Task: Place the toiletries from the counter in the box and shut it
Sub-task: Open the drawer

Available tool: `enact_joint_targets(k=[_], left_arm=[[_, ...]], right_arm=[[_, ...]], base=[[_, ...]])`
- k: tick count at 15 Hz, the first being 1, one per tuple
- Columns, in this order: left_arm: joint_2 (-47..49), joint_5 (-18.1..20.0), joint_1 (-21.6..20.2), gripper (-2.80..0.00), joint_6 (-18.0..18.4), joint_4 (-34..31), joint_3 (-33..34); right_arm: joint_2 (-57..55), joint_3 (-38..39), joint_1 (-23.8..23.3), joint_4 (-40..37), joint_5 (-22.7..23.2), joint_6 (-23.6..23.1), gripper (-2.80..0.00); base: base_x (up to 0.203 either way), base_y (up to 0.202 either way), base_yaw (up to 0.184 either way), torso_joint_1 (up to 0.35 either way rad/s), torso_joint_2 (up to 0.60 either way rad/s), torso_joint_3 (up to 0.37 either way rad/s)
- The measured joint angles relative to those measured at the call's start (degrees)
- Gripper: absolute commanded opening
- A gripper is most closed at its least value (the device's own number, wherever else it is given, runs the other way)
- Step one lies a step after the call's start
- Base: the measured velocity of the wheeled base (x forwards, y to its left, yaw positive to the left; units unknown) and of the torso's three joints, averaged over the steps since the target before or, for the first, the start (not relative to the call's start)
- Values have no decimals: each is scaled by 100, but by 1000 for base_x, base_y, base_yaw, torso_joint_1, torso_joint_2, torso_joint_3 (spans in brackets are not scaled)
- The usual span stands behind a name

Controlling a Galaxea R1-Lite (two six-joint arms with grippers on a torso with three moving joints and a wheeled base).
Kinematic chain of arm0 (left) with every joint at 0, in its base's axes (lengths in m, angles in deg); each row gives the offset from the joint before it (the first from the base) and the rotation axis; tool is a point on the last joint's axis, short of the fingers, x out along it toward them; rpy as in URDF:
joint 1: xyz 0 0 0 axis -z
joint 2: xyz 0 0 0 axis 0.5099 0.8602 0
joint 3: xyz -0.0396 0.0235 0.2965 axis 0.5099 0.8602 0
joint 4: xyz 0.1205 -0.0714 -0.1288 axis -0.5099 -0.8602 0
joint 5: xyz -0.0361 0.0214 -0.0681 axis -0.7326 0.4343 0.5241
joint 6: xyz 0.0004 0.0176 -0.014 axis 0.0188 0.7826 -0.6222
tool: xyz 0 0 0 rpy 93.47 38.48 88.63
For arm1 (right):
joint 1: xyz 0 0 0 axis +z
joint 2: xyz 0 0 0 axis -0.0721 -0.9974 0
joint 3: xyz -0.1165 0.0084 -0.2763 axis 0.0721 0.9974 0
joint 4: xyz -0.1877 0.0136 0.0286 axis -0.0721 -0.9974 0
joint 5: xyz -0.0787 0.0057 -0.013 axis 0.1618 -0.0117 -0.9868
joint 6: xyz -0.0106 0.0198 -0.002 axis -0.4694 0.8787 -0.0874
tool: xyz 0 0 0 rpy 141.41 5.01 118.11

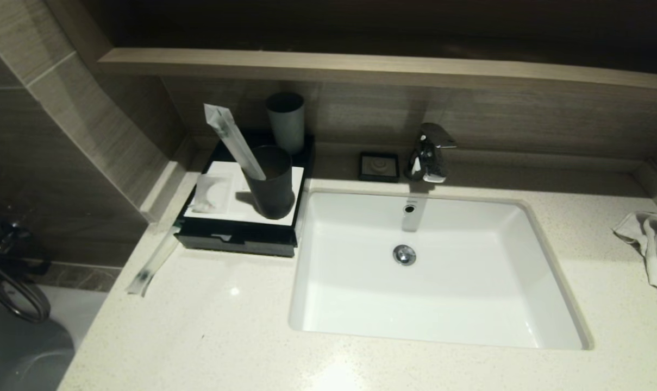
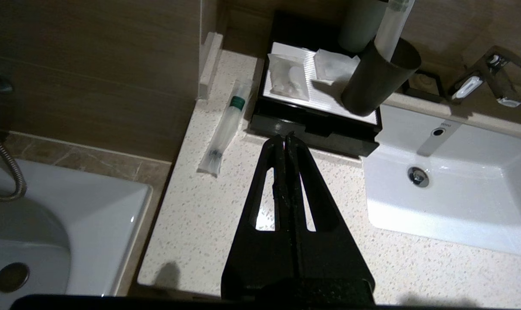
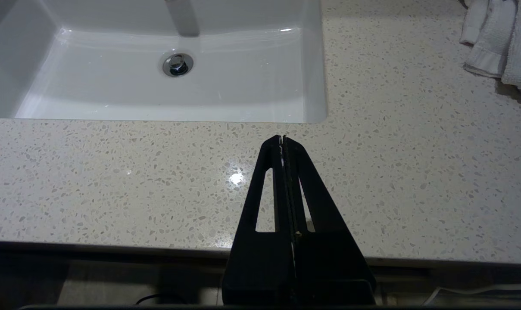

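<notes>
Both grippers hang pressed closed and empty at the near edge of the desk (image 1: pixel 241 326), neither showing in the head view: the left gripper (image 2: pixel 285 137) points at the box (image 1: pixel 236 239) in the left of that frame, the right gripper (image 3: pixel 282 138) sits before the sink (image 1: pixel 556 260).

No packet is boxed yet, and the drawer (image 2: pixel 307 129) looks shut. The first step, by this reading, is to spread the left gripper and draw the drawer out by its notch, pulling straight so the box does not slide or tip the dark cup (image 1: pixel 271 182) standing on its white top.

That cup holds one long packet (image 1: pixel 233 138), leaning out toward the upper left. A grey cup (image 1: pixel 286 122) stands behind it; what it holds cannot be seen. The square packet (image 1: pixel 211 193) lies flat on the box top, left of the dark cup. The left wrist view shows what may be another flat packet just right of it. The green-label packet (image 1: pixel 153 262) lies on the desk just left of the box, near the edge, so a pinch from above at mid-length seems safest.
</notes>
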Motion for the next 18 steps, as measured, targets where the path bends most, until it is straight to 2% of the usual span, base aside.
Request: enact_joint_targets(k=[10, 12, 18], left_arm=[[2815, 450, 96, -280, -96, 1163, -642], [3358, 463, 252, -280, -71, 1195, -709], [4541, 309, 1069, -280, -20, 1226, -698]], right_arm=[[0, 0, 0, 0, -2, 2, -280], [0, 0, 0, 0, -2, 0, -280], [0, -2, 0, 0, -2, 0, -280]], base=[[0, 0, 0, 0, 0, 0], [0, 0, 0, 0, 0, 0], [0, 0, 0, 0, 0, 0]])
